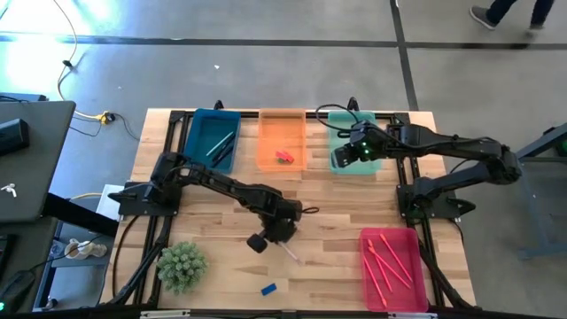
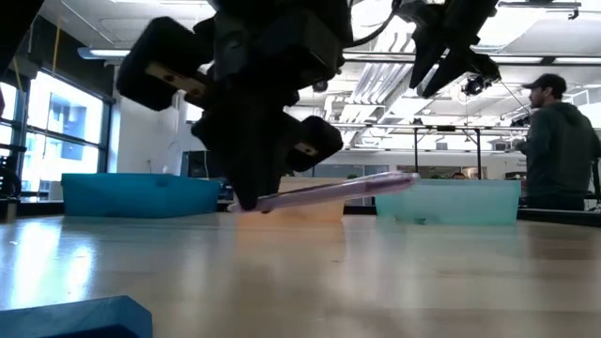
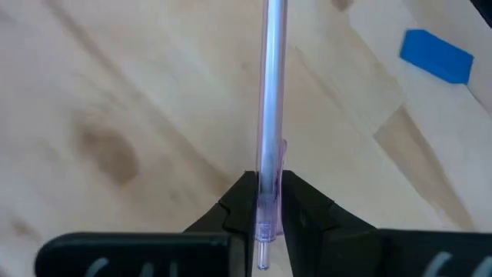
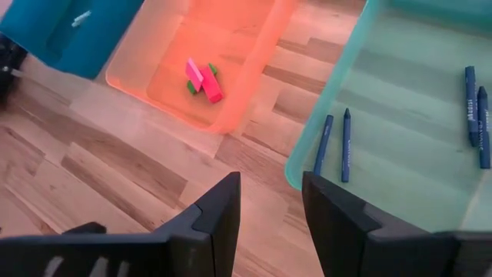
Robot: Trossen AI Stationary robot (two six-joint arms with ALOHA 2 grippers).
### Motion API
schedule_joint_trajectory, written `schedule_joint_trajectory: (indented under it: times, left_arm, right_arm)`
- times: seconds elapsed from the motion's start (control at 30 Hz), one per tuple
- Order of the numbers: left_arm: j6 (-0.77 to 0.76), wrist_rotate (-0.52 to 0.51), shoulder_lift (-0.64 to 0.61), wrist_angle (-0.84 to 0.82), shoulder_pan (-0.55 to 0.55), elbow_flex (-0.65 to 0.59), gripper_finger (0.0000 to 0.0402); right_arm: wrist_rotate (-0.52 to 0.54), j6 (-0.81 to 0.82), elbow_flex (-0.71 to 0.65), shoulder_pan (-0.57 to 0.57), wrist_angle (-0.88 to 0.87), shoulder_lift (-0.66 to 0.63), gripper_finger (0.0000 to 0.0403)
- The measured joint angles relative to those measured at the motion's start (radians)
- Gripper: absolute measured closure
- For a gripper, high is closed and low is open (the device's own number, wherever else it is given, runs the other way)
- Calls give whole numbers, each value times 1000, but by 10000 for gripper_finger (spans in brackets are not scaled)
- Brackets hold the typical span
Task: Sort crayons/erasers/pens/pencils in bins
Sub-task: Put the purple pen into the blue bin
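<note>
- The left hand [image 1: 285, 237] is low over the middle of the wooden worktop [image 1: 204, 199]. Its fingers [image 3: 244, 206] are narrow and clamped on the end of a clear purple pen [image 3: 273, 108].
- In the low view the pen [image 2: 338, 191] sticks out from the left hand [image 2: 252, 199] nearly level and seems to be just above the wood, though contact is hard to judge there.
- A blue eraser [image 1: 268, 288] lies alone on the worktop near the front edge, apart from the pen. The left wrist view shows it [image 3: 436, 55] beside the far part of the pen, not touching.
- The right hand [image 1: 344, 156] hangs above the near edge of the teal-green bin [image 1: 337, 120], at the back of the worktop. Its fingers [image 4: 219, 211] stand apart with nothing between them.
- The teal-green bin [image 4: 400, 123] holds several blue crayons [image 4: 346, 145] lying flat on its floor.
- The orange bin [image 1: 282, 133], in the middle of the back row, holds small pink-red and green erasers [image 4: 201, 80], close together.
- The blue bin [image 1: 213, 137], left of the orange one, holds a few thin dark sticks [image 1: 221, 144].
- The pink-red bin [image 1: 394, 270] stands at the front right corner, with thin red sticks [image 1: 387, 259] inside.
- A small green spiky plant [image 1: 182, 266] stands at the front left of the worktop.
- A person [image 2: 560, 141] in a dark hood stands in the room behind.
</note>
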Motion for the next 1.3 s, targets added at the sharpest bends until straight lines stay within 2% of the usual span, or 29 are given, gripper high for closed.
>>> schedule_joint_trajectory:
  times: [0.17,0.33,0.73,1.07,1.3]
  left_arm:
    - [-25,2,-27,15,26,2,367]
    - [-77,55,-65,26,53,1,367]
    - [-229,39,-269,166,128,4,367]
    - [-363,-85,-417,208,203,3,367]
    - [-484,-93,-535,391,234,-152,367]
  right_arm:
    - [10,-21,0,0,9,-38,270]
    - [12,-32,0,0,13,-88,270]
    - [15,-83,0,0,39,-184,270]
    - [14,-126,0,0,39,-195,270]
    - [14,-153,0,0,38,-195,270]
